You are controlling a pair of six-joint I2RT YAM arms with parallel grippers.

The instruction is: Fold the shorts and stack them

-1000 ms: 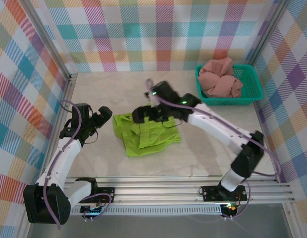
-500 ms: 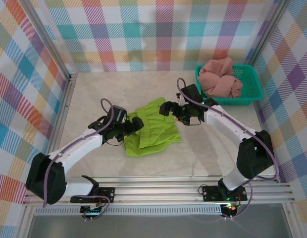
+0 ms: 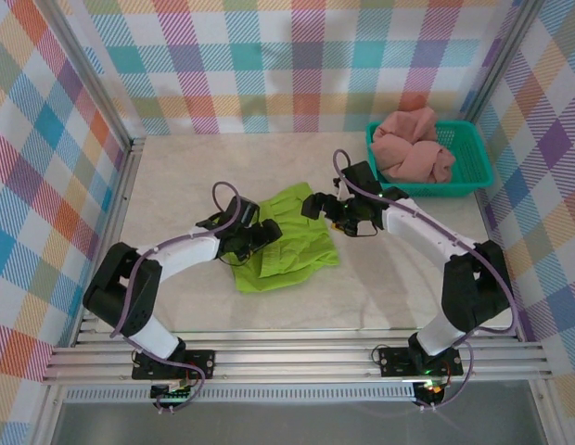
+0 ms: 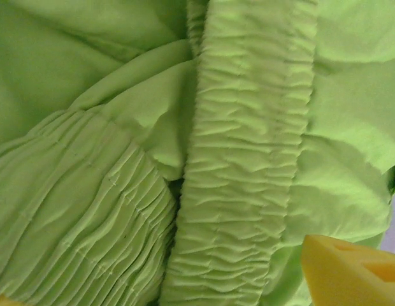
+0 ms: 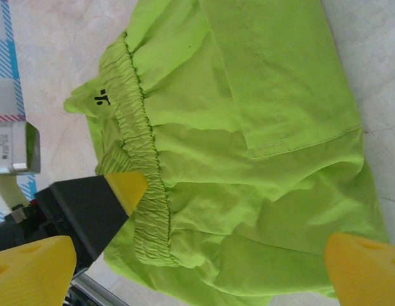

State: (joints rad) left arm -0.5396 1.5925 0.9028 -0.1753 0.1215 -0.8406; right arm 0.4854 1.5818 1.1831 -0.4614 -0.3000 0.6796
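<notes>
Green shorts [image 3: 292,248]: crumpled mid-tabletop [image 3: 176,176]; pink shorts [image 3: 413,144] in basket [image 3: 475,178].
My left tool [image 3: 264,232]: jaws apart over waistband [image 4: 248,159], nothing pinched.
My right tool [image 3: 313,205]: wide open, hovering beside.
Tip: I'd grab waistband deep, then pull flat.

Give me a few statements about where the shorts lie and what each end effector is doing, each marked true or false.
1. The lime green shorts lie on the table. True.
2. The pink shorts lie on the table beside the green pair. False: they are bunched in the teal basket at the far right.
3. The right end effector is shut on the green shorts. False: its jaws stand wide open at the shorts' far edge.
4. The left end effector is over the gathered waistband. True.
</notes>
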